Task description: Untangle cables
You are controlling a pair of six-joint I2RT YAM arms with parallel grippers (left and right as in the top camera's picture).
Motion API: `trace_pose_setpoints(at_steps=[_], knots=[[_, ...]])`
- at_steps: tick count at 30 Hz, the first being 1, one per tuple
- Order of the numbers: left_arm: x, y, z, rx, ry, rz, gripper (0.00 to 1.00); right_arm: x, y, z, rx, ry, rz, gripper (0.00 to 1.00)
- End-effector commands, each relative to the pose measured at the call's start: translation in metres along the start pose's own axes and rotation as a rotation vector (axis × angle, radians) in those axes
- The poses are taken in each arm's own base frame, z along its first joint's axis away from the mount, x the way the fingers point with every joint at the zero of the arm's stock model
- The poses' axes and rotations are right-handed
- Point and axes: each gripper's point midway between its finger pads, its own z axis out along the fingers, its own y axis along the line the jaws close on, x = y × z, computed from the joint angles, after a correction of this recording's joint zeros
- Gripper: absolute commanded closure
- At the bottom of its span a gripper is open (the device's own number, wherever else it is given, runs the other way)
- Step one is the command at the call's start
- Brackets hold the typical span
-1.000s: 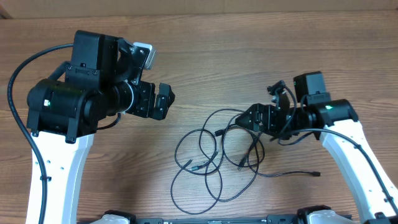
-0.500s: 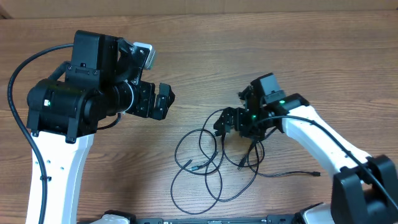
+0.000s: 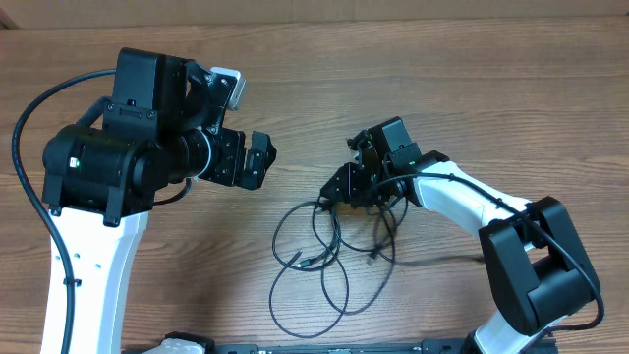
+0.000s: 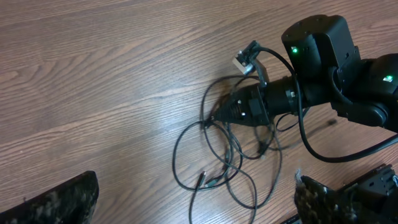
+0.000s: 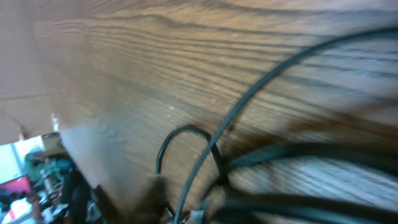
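Observation:
The cables (image 3: 306,263) lie as thin black loops on the wooden table, just in front of centre. My right gripper (image 3: 328,195) reaches in from the right, and its tip is shut on the cables at the top of the tangle. The left wrist view shows the same pointed tip (image 4: 216,116) pinching the strands where several loops (image 4: 206,181) meet. The right wrist view is blurred, with a cable loop (image 5: 183,129) close to the lens. My left gripper (image 3: 258,161) hovers open left of the bundle, nothing between its fingers (image 4: 68,200).
The right arm's white link (image 3: 462,202) and black base (image 3: 536,270) cover the table to the right of the tangle. The left arm (image 3: 108,167) fills the left side. A cable tail (image 3: 432,262) runs under the right arm.
My right arm swept left over the bundle and its jaws went from open to shut on the strands. The tangle has shifted left and bunched up. The left arm stayed still.

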Motion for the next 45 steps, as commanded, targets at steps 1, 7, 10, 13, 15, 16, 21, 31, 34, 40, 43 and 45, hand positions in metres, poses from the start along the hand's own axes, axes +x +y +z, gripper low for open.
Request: trace_pose_setpoints(at_steps=[1, 7, 10, 13, 15, 16, 21, 31, 34, 40, 43, 45], knots=[[-0.003, -0.001, -0.002, 0.005, -0.007, 0.018, 0.0, 0.005, 0.01, -0.002, -0.047, 0.028, -0.002, 0.96], [-0.003, -0.001, -0.002, 0.006, -0.008, 0.018, 0.0, 0.008, 0.021, -0.009, -0.077, 0.035, -0.018, 0.96], [-0.003, -0.001, -0.002, 0.005, -0.008, 0.018, 0.0, 0.007, 0.038, -0.025, -0.112, 0.006, -0.058, 0.96], [-0.003, -0.001, -0.002, 0.005, -0.007, 0.018, 0.0, 0.001, 0.105, -0.077, -0.256, -0.096, -0.231, 0.96], [-0.003, -0.001, -0.002, 0.006, -0.008, 0.018, 0.0, -0.004, 0.127, -0.097, -0.287, -0.141, -0.258, 0.96], [-0.003, -0.001, -0.002, 0.006, -0.008, 0.018, 0.0, -0.006, 0.143, -0.112, -0.309, -0.173, -0.284, 0.96], [-0.003, -0.001, -0.002, 0.006, -0.008, 0.018, 0.0, -0.021, 0.208, -0.19, -0.375, -0.342, -0.401, 0.96], [-0.003, 0.0, -0.001, 0.005, -0.006, 0.018, 0.0, -0.046, 0.314, -0.406, -0.367, -0.936, -0.568, 0.96], [-0.003, 0.0, -0.001, 0.005, -0.006, 0.017, 0.0, -0.043, 0.326, -0.447, -0.357, -1.063, -0.59, 0.96], [-0.003, 0.0, -0.001, 0.006, -0.006, 0.018, 0.01, -0.069, 0.292, -0.507, -0.126, -1.356, -0.514, 0.96], [-0.003, 0.0, -0.001, 0.006, -0.006, 0.018, 0.0, -0.087, 0.241, -0.538, 0.089, -1.495, -0.35, 0.96], [-0.003, 0.0, -0.001, 0.006, -0.006, 0.017, 0.0, -0.092, 0.198, -0.563, 0.259, -1.596, -0.192, 0.96]])
